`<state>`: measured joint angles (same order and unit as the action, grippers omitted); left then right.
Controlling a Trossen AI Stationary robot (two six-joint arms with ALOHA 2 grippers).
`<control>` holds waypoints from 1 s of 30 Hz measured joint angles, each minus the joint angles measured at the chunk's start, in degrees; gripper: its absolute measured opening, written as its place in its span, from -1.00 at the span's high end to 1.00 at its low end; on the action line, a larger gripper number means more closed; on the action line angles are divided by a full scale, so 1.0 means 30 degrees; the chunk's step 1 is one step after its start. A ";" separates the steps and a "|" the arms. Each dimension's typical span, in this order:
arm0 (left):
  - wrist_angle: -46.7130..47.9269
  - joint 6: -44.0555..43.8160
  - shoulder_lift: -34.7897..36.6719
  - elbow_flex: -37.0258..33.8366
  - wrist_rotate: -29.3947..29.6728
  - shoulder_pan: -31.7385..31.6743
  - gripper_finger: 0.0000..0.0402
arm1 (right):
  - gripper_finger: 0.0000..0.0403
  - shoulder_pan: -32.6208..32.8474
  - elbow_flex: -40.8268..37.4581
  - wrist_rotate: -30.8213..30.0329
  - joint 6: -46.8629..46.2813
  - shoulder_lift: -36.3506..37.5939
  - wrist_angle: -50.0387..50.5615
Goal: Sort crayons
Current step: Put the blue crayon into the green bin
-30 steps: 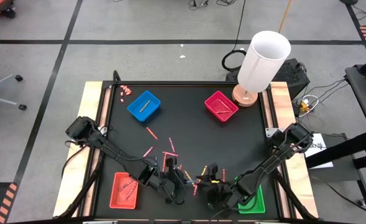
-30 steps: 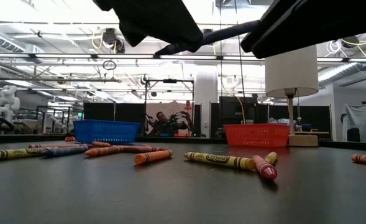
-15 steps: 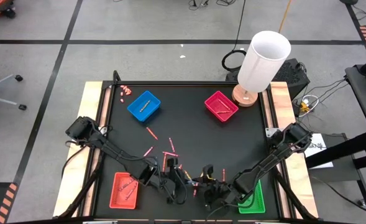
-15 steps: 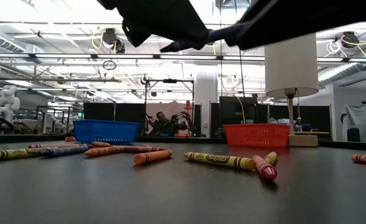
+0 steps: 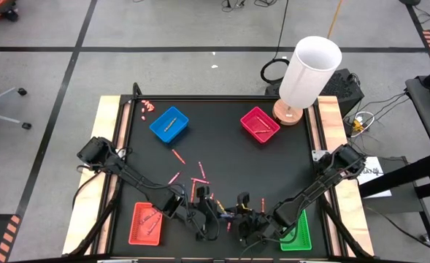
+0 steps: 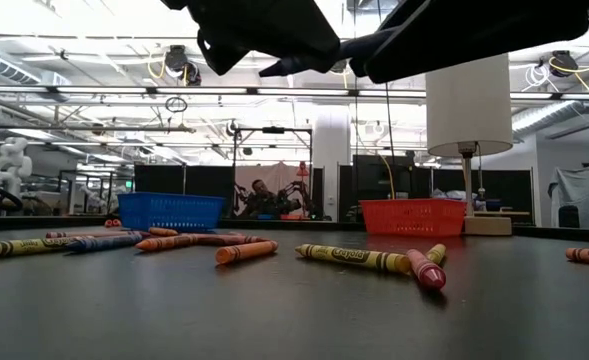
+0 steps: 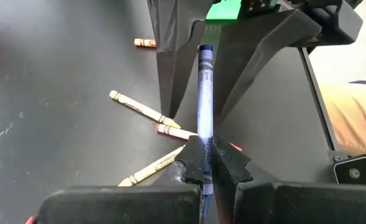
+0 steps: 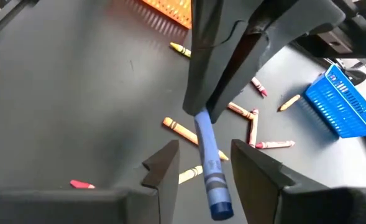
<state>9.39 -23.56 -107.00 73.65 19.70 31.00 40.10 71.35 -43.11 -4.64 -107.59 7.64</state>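
Handover of blue crayon (image 7: 205, 93) going on above the bench (image 5: 273, 168), near its front edge, between the red tray (image 5: 145, 223) and the green tray (image 5: 296, 235). Left claw (image 7: 206, 163) clenching the crayon's near end, stick pointing away toward the right arm. Right claw (image 8: 202, 163) standing released, fingers straddling the crayon's free end without visibly touching it. Probably calling next for: right claw closing on the stick, left claw letting go, then carrying to the blue tray (image 5: 169, 123) by colour. Remaining crayons (image 6: 354, 258) lying loose on the bench mid-front; a few already lying in the red, blue and magenta (image 5: 260, 124) trays.

Hard to make out: crayon itself in the overhead view, being buried among both arms; green tray's contents, being half covered by the right arm; both claws cut off at the top of the low view.
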 joint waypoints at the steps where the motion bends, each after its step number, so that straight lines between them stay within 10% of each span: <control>1: 0.0000 -0.0006 0.0000 0.0000 0.0000 0.0000 0.97 | 0.36 0.0000 0.0000 -0.0006 0.0001 0.0000 0.0001; 19: -0.0446 -0.0034 -0.0015 0.0000 -0.0015 0.0007 0.95 | 0.90 0.0007 0.0000 0.0023 0.0444 0.0008 -0.0022; 30: -0.0466 -0.0011 -0.0022 0.0000 -0.0022 0.0007 0.29 | 0.95 0.0000 0.0000 0.0541 0.0648 0.0022 0.0055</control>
<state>7.99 -23.59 -107.07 73.65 19.64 31.03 40.10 71.35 -41.49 -2.70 -107.53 7.81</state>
